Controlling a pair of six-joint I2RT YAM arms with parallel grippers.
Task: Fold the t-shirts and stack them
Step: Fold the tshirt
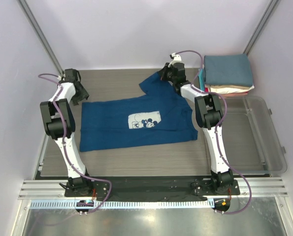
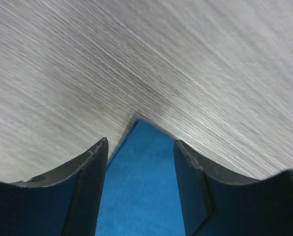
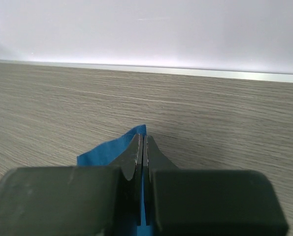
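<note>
The royal-blue t-shirt (image 1: 107, 128) lies spread flat on the table with its white mouse print (image 1: 146, 120) facing up. My left gripper (image 1: 81, 96) is open at the shirt's far-left corner. In the left wrist view its fingers (image 2: 94, 167) straddle a blue corner (image 2: 139, 187) without closing on it. My right gripper (image 1: 163, 74) is shut on the shirt's far-right edge, which is pulled toward the back. In the right wrist view (image 3: 144, 137) blue cloth (image 3: 104, 150) sticks out between the closed jaws. A stack of folded tees (image 1: 227, 71), slate-blue on top, sits at the back right.
A clear plastic bin (image 1: 264, 142) lies at the right, in front of the folded stack. White walls close the back and sides. The wooden table surface (image 1: 136, 160) shows in front of the shirt.
</note>
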